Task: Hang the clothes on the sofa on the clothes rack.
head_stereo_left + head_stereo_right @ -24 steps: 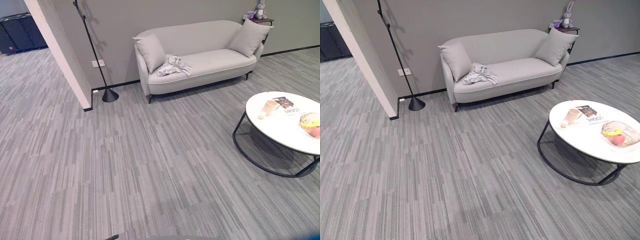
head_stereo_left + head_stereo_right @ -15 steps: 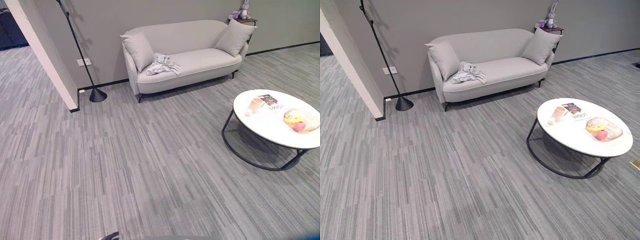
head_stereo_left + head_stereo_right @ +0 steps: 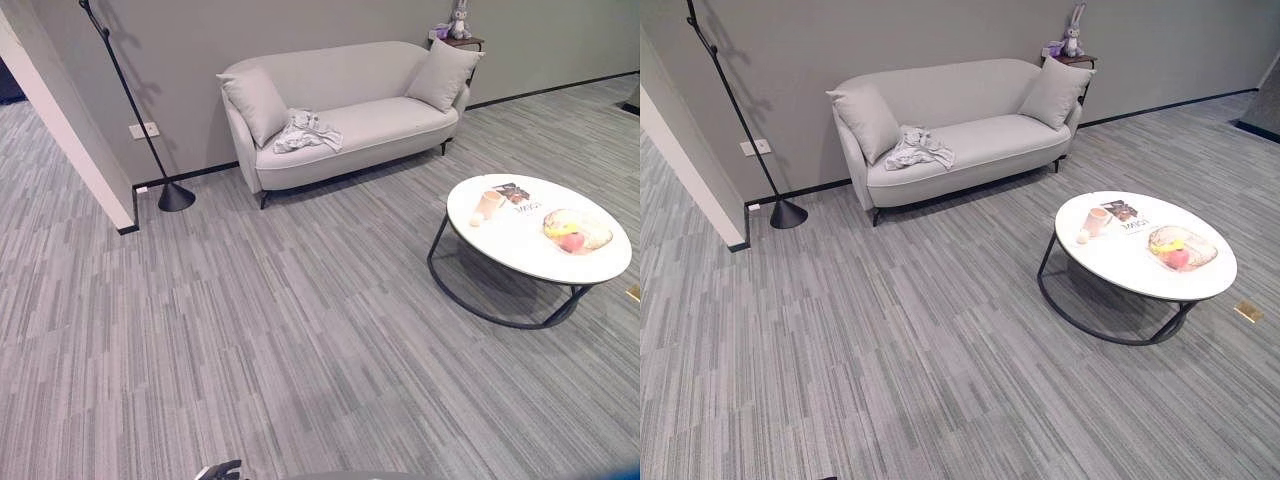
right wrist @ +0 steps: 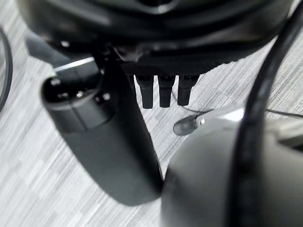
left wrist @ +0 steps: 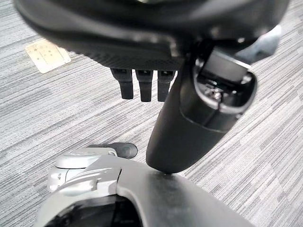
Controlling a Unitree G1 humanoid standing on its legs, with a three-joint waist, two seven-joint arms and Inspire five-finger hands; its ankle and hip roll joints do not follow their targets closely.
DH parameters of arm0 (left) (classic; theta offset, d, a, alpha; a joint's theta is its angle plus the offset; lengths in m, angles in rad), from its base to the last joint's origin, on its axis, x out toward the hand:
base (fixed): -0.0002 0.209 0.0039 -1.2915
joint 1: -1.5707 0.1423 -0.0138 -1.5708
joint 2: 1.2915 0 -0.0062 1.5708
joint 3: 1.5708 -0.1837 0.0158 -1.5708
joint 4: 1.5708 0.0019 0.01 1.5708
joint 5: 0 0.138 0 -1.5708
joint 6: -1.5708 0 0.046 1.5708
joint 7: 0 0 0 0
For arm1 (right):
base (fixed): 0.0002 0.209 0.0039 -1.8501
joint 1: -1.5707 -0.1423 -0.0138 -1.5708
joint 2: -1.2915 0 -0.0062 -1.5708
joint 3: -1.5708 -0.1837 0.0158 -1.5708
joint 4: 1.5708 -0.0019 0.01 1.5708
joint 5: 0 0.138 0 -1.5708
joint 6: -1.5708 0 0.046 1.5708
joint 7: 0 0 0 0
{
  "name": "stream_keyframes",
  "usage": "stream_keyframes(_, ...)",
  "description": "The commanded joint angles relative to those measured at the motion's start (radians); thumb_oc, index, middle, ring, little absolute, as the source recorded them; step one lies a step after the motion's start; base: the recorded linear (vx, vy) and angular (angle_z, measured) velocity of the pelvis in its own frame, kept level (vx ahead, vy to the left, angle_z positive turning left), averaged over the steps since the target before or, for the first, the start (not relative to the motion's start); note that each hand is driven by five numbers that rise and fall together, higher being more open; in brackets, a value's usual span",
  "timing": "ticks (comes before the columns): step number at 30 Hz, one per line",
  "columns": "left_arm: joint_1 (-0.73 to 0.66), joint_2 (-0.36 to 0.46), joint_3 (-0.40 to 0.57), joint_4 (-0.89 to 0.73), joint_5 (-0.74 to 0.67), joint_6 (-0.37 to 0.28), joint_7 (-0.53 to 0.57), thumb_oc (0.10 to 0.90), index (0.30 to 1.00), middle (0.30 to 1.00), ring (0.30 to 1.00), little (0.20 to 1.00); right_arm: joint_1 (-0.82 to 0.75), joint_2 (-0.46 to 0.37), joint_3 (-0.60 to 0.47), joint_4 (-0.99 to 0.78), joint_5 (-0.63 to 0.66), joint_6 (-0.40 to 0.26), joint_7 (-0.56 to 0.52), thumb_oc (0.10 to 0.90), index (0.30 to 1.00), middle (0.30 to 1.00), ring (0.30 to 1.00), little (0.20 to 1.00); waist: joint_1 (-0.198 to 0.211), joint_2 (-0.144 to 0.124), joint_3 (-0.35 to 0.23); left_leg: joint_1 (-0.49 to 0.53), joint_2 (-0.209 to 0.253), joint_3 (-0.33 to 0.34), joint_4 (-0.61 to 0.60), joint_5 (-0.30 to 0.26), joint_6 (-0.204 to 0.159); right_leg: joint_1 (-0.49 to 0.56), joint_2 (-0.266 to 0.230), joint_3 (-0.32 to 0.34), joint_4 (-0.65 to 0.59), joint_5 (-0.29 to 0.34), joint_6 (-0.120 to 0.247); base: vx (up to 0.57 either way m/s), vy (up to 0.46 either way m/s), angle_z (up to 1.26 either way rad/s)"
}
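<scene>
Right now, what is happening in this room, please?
Nothing is being handled yet. The crumpled grey clothes lie on the sofa, beside its left cushion. The black clothes rack stands by the wall to the sofa's left. The left hand and the right hand hang over the floor with straight fingers, holding nothing.

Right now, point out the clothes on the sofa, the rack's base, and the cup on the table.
clothes (image 3: 305,131), left eye view, middle of the crumpled heap on the sofa seat.
rack (image 3: 175,197), left eye view, its black cone base on the floor.
cup (image 3: 1097,221), right eye view, its side.
</scene>
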Motion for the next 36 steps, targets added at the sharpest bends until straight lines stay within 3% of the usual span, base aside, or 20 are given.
stream_keyframes(1, -0.039, -0.079, -0.012, 0.095, 0.103, -0.008, -0.024, 0.800, 0.900, 0.900, 0.900, 0.900, -0.015, 0.030, 0.050, 0.032, -0.070, 0.006, 0.029, 0.800, 0.900, 0.900, 0.900, 0.900, -0.006, -0.010, -0.032, -0.048, -0.041, -0.178, 0.003, -0.104, 0.048, 0.015, 0.016, 0.018, 0.009, -0.054, -0.017, 0.03, 0.041, 0.00)
stream_keyframes(15, -0.043, -0.064, -0.016, 0.098, 0.131, -0.003, -0.021, 0.800, 0.900, 0.900, 0.900, 0.900, -0.012, 0.040, 0.073, 0.015, -0.119, 0.010, 0.042, 0.800, 0.900, 0.900, 0.900, 0.900, 0.011, -0.010, -0.029, -0.057, -0.066, -0.219, 0.003, -0.110, 0.077, 0.019, -0.021, 0.011, 0.009, -0.045, 0.002, 0.04, 0.062, 0.03)
stream_keyframes(17, -0.046, -0.061, -0.017, 0.099, 0.128, -0.002, -0.022, 0.800, 0.900, 0.900, 0.900, 0.900, -0.012, 0.039, 0.070, 0.008, -0.115, 0.009, 0.043, 0.800, 0.900, 0.900, 0.900, 0.900, 0.008, -0.004, -0.023, -0.060, -0.066, -0.224, 0.003, -0.108, 0.082, -0.006, -0.024, 0.006, 0.061, -0.057, 0.002, 0.03, 0.096, 0.07)
stream_keyframes(18, -0.050, -0.060, -0.019, 0.099, 0.126, -0.001, -0.021, 0.800, 0.900, 0.900, 0.900, 0.900, -0.015, 0.035, 0.064, -0.003, -0.109, 0.007, 0.044, 0.800, 0.900, 0.900, 0.900, 0.900, 0.003, 0.006, -0.006, -0.056, -0.068, -0.232, 0.003, -0.107, 0.090, -0.061, -0.026, 0.007, 0.178, -0.079, 0.003, -0.06, 0.138, 0.15)
stream_keyframes(20, -0.062, -0.053, -0.042, 0.097, 0.147, 0.006, -0.021, 0.800, 0.900, 0.900, 0.900, 0.900, -0.023, 0.023, 0.059, -0.029, -0.093, 0.003, 0.044, 0.800, 0.900, 0.900, 0.900, 0.900, -0.026, 0.022, 0.065, -0.036, -0.086, -0.220, 0.003, -0.098, 0.108, -0.286, -0.053, 0.008, 0.597, -0.004, -0.010, -0.04, 0.178, -0.15)
stream_keyframes(22, -0.061, -0.054, -0.052, 0.101, 0.168, 0.009, -0.022, 0.800, 0.900, 0.900, 0.900, 0.900, -0.022, 0.021, 0.057, -0.033, -0.090, 0.001, 0.042, 0.800, 0.900, 0.900, 0.900, 0.900, -0.027, 0.023, 0.074, -0.027, -0.084, -0.202, 0.003, -0.104, 0.106, -0.325, -0.070, -0.012, 0.646, -0.017, -0.022, 0.05, 0.046, -0.13)
stream_keyframes(23, -0.059, -0.052, -0.060, 0.098, 0.185, 0.010, -0.020, 0.800, 0.900, 0.900, 0.900, 0.900, -0.018, 0.018, 0.051, -0.034, -0.084, 0.000, 0.040, 0.800, 0.900, 0.900, 0.900, 0.900, -0.028, 0.024, 0.075, -0.019, -0.078, -0.187, 0.003, -0.113, 0.101, -0.336, -0.074, -0.034, 0.629, -0.031, -0.025, 0.10, -0.042, -0.16)
stream_keyframes(25, -0.061, -0.047, -0.075, 0.084, 0.209, 0.004, -0.018, 0.800, 0.900, 0.900, 0.900, 0.900, -0.014, 0.007, 0.034, -0.028, -0.064, -0.002, 0.033, 0.800, 0.900, 0.900, 0.900, 0.900, -0.026, 0.035, 0.077, -0.006, -0.049, -0.154, 0.003, -0.133, 0.081, -0.331, -0.029, -0.066, 0.480, -0.061, -0.021, 0.15, -0.097, -0.48)
stream_keyframes(26, -0.061, -0.047, -0.075, 0.084, 0.209, 0.004, -0.018, 0.800, 0.900, 0.900, 0.900, 0.900, -0.014, 0.007, 0.034, -0.028, -0.064, -0.002, 0.033, 0.800, 0.900, 0.900, 0.900, 0.900, -0.026, 0.036, 0.078, -0.005, -0.047, -0.154, 0.003, -0.133, 0.081, -0.329, -0.028, -0.066, 0.477, -0.060, -0.021, 0.20, -0.175, -0.59)
stream_keyframes(27, -0.067, -0.048, -0.094, 0.074, 0.226, 0.004, -0.019, 0.800, 0.900, 0.900, 0.900, 0.900, -0.017, -0.003, 0.016, -0.018, -0.036, 0.004, 0.029, 0.800, 0.900, 0.900, 0.900, 0.900, -0.036, 0.037, 0.082, 0.004, -0.034, -0.142, 0.003, -0.146, 0.068, -0.329, 0.018, -0.045, 0.310, -0.033, 0.004, 0.13, -0.114, -0.45)
stream_keyframes(28, -0.067, -0.048, -0.095, 0.073, 0.226, 0.004, -0.019, 0.800, 0.900, 0.900, 0.900, 0.900, -0.017, -0.003, 0.016, -0.017, -0.036, 0.004, 0.029, 0.800, 0.900, 0.900, 0.900, 0.900, -0.033, 0.039, 0.082, 0.004, -0.032, -0.140, 0.003, -0.146, 0.067, -0.324, 0.021, -0.044, 0.297, -0.025, 0.004, 0.20, -0.172, -0.49)
stream_keyframes(30, -0.091, -0.050, -0.122, 0.072, 0.268, 0.002, -0.006, 0.800, 0.900, 0.900, 0.900, 0.900, -0.027, -0.008, -0.016, 0.010, 0.007, 0.015, 0.018, 0.800, 0.900, 0.900, 0.900, 0.900, -0.037, 0.034, 0.086, 0.015, -0.021, -0.124, 0.003, -0.162, 0.054, -0.353, 0.055, 0.038, 0.047, 0.077, 0.046, 0.31, -0.180, -0.53)
stream_keyframes(33, -0.119, -0.042, -0.166, 0.066, 0.292, -0.013, 0.000, 0.800, 0.900, 0.900, 0.900, 0.900, -0.027, 0.001, -0.053, 0.017, 0.060, 0.021, 0.004, 0.800, 0.900, 0.900, 0.900, 0.900, -0.035, 0.042, 0.077, 0.038, -0.007, -0.143, 0.003, -0.168, 0.029, -0.405, 0.069, 0.143, 0.009, 0.099, 0.066, 0.42, -0.161, -0.34)
stream_keyframes(36, -0.126, -0.037, -0.176, 0.065, 0.298, -0.021, -0.001, 0.800, 0.900, 0.900, 0.900, 0.900, -0.015, 0.007, -0.074, 0.019, 0.096, 0.022, -0.004, 0.800, 0.900, 0.900, 0.900, 0.900, -0.038, 0.044, 0.055, 0.066, 0.015, -0.184, 0.003, -0.182, 0.013, -0.375, 0.052, 0.131, 0.009, 0.090, 0.053, 0.54, -0.223, 0.07)
